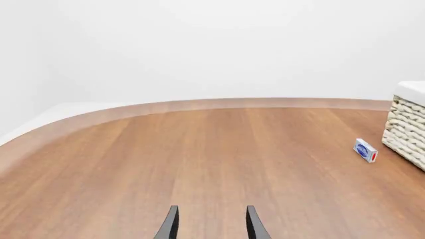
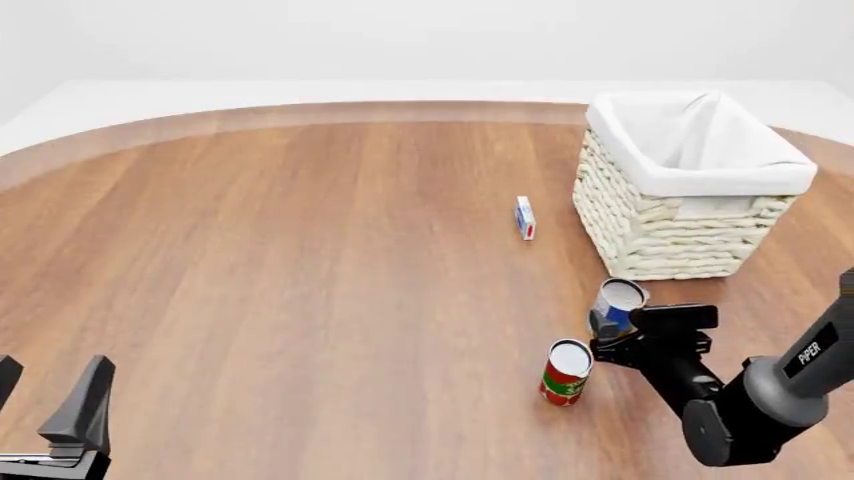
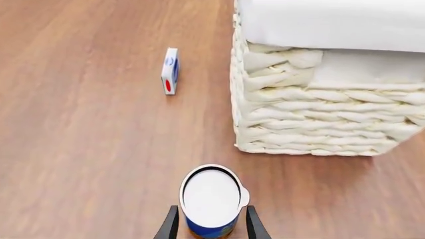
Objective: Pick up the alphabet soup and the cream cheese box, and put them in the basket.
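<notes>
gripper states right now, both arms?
Left gripper: open, holding nothing.
Right gripper: open around the soup can.

Blk arm (image 2: 727, 410), white "PIPER" lettering

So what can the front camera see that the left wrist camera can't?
Only the front view shows the alphabet soup between the fingers of the right end effector, the red-and-green can standing beside it, and the whole basket with its white liner.

Only the left wrist view shows the left end effector from close up, open with nothing between its fingers, over bare wood.

Both show the cream cheese box standing on the wooden table near the basket, apart from it. The wrist view catches just the basket's corner.
</notes>
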Robot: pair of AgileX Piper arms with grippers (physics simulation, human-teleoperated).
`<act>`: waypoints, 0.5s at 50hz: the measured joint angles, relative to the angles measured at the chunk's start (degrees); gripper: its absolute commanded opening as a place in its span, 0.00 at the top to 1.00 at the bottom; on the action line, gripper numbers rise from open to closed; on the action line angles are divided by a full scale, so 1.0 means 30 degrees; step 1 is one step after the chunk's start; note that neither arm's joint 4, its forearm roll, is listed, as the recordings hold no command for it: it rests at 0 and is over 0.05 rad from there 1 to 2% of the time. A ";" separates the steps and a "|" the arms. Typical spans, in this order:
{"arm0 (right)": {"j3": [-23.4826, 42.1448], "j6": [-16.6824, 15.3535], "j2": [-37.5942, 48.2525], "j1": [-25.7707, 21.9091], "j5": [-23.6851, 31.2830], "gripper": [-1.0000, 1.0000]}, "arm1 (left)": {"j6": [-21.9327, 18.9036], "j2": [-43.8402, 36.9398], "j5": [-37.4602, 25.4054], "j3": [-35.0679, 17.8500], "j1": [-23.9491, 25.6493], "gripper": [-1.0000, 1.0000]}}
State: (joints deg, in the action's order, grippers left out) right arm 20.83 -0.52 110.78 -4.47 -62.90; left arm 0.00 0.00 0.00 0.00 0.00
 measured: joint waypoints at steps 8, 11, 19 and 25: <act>0.0240 0.0035 0.0449 -0.0003 0.0069 0.00 | 0.0000 0.0000 0.0000 0.0000 0.0000 0.00; 0.0323 0.0049 0.0587 -0.0005 0.0107 0.00 | 0.0000 0.0000 0.0000 0.0000 0.0000 0.00; 0.0503 0.0014 0.0875 0.0000 0.0157 1.00 | 0.0000 0.0000 0.0000 0.0000 0.0000 0.00; 0.0512 -0.0132 0.0888 0.0008 0.0131 1.00 | 0.0000 0.0000 0.0000 0.0000 0.0000 0.00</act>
State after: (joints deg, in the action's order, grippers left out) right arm 22.37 -0.91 113.44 -4.44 -62.51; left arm 0.00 0.00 0.00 0.00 0.00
